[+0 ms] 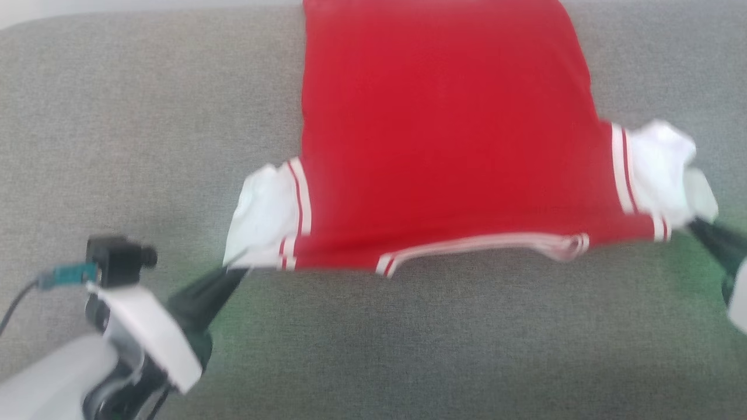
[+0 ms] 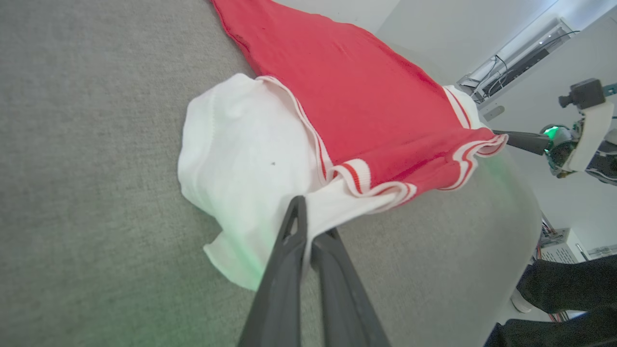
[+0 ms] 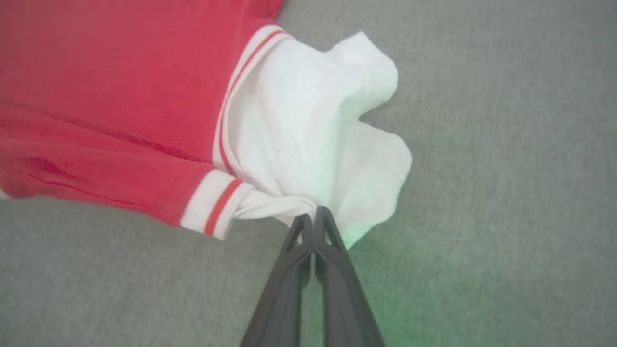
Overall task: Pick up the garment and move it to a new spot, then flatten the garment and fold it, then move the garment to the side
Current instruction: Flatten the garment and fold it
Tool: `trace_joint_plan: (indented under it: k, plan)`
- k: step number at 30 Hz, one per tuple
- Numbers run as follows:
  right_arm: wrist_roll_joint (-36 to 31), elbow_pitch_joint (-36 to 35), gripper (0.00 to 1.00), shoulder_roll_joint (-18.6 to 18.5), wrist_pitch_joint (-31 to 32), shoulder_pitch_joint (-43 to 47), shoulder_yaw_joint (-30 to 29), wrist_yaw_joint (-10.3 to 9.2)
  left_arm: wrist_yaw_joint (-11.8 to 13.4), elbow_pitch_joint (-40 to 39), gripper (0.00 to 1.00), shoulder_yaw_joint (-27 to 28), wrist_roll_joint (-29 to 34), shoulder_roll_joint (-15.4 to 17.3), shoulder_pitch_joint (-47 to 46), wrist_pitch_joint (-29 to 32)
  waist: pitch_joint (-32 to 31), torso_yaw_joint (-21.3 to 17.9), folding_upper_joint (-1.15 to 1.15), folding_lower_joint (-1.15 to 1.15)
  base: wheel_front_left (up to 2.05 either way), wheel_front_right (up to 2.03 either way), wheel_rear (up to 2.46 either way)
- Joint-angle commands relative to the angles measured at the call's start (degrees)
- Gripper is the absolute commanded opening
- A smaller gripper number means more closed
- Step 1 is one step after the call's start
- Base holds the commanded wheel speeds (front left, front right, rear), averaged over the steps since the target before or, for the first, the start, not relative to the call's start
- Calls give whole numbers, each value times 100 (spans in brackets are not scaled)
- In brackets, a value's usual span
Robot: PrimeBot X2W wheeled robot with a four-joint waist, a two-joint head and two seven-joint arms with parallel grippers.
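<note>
We find the left gripper (image 1: 239, 269) at the lower left of the head view, a small black camera (image 1: 117, 256) on its wrist. Its jaws are pressed together, pinching the lower edge of the white left sleeve (image 1: 262, 216). In the left wrist view that gripper (image 2: 312, 221) nips the sleeve cloth just below the striped cuff, and the loose part of the sleeve sags onto the desk (image 2: 96, 193).

The garment (image 1: 443, 128) lies in the middle of the grey cloth-covered desk (image 1: 117, 116), plain red side up. Its body runs away from the robot and out at the top of the head view. The striped collar trim (image 1: 484, 242) is on the edge nearest the robot. That near edge is drawn taut between the two grips; the left wrist view shows it raised off the desk. The head view is blurred, so we cannot judge creases.

At the right, the right gripper (image 1: 694, 224) meets the crumpled white right sleeve (image 1: 659, 163). In the right wrist view its jaws (image 3: 314, 217) are pressed together on a twisted bunch of sleeve cloth beside the striped cuff. The rest of the sleeve (image 3: 318, 125) billows loose above them. A green glow tints the desk near both grippers. The right gripper (image 2: 496, 132) also shows at the far sleeve in the left wrist view.
</note>
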Motion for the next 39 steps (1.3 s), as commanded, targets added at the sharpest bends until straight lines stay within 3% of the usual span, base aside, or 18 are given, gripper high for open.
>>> trace_joint_plan:
  k: [1, 7, 14, 21, 27, 32, 33, 34, 35, 36, 39]
  plan:
    - [17, 9, 0, -148, 51, 101, -78, -30, 21, 23, 0, 67, 43, 132, 97, -29, -11, 5, 0, 0, 0, 0, 0]
    - [294, -988, 0, -475, 767, 1580, -584, -38, 21, -343, 0, 267, 514, 443, 997, -30, -64, 4, 0, 0, 0, 0, 0]
    - [212, -1914, 0, -501, 1262, 2950, -1621, -37, 53, -925, 0, 407, 514, 766, 1739, -31, 6, -2, 0, 0, 0, 0, 0]
    - [-459, -2482, 0, 168, 1898, 3229, -2390, -22, 73, -761, 0, 420, 740, 304, 1566, 55, 80, -4, 0, 0, 0, 0, 0]
    - [-1203, -2305, 0, 671, 2662, 2957, -2116, -20, 52, -16, 0, 85, 1066, -219, 1242, 418, 174, -5, 0, 0, 0, 0, 0]
    - [-1592, -2144, 0, 900, 2752, 2825, -1992, -21, 57, 523, 0, -64, 1178, -534, 1120, 435, 244, -8, 0, 0, 0, 0, 0]
    - [-1626, -2182, 14, 923, 2695, 2817, -1986, -21, 57, 586, 0, -83, 1163, -582, 1115, 420, 249, -15, 0, 0, 0, 0, 0]
    - [-1633, -2268, 46, 902, 2699, 2836, -1941, -20, 60, 642, 0, -93, 1148, -617, 1114, 394, 249, -24, 0, 0, 0, 0, 0]
    - [-1596, -2360, 91, 864, 2706, 2880, -1924, -14, 61, 687, 0, -108, 1139, -644, 1130, 371, 238, -36, 0, 0, 0, 0, 0]
    - [-1537, -2443, 100, 846, 2665, 2920, -2007, -14, 58, 725, 0, -114, 1130, -666, 1154, 331, 223, -41, 0, 0, 0, 0, 0]
    - [-1355, -2987, 100, 551, 2724, 3176, -2651, -22, 50, 713, 0, -110, 1125, -687, 1215, 209, 207, -11, 0, 0, 0, 0, 0]
